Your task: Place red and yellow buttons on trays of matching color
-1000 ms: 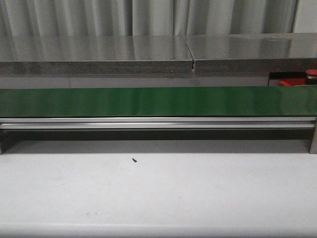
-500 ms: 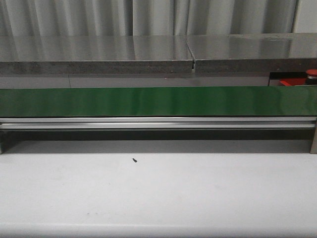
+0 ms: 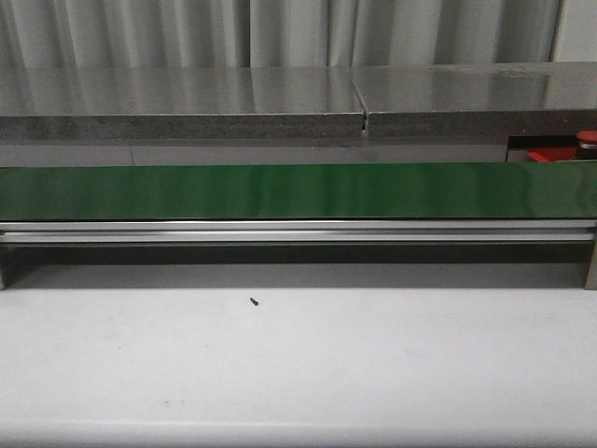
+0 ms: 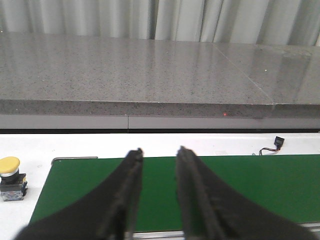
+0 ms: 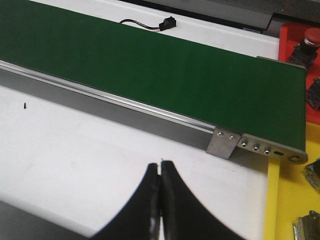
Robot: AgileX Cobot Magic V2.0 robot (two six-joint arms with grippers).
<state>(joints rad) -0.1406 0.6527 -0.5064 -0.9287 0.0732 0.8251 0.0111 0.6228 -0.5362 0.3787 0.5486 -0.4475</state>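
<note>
Over the left end of the green belt (image 4: 240, 182) my left gripper (image 4: 158, 152) stands open, nothing between its fingers. A yellow button (image 4: 10, 166) on a dark base stands on the white table to that side of the belt. My right gripper (image 5: 160, 164) is shut and empty above the white table, in front of the belt's right end. Past that end lie a red tray (image 5: 287, 45) with a red button (image 5: 312, 36) on it, and a yellow tray (image 5: 285, 200). The front view shows the red tray (image 3: 550, 155) and red button (image 3: 587, 138) at far right, and no gripper.
The long green belt (image 3: 298, 190) on its aluminium frame (image 3: 298, 231) crosses the table. A grey stone counter (image 3: 187, 103) runs behind it. Dark pieces (image 5: 312, 172) lie on the yellow tray. A small black connector (image 5: 166, 23) with a cable lies behind the belt.
</note>
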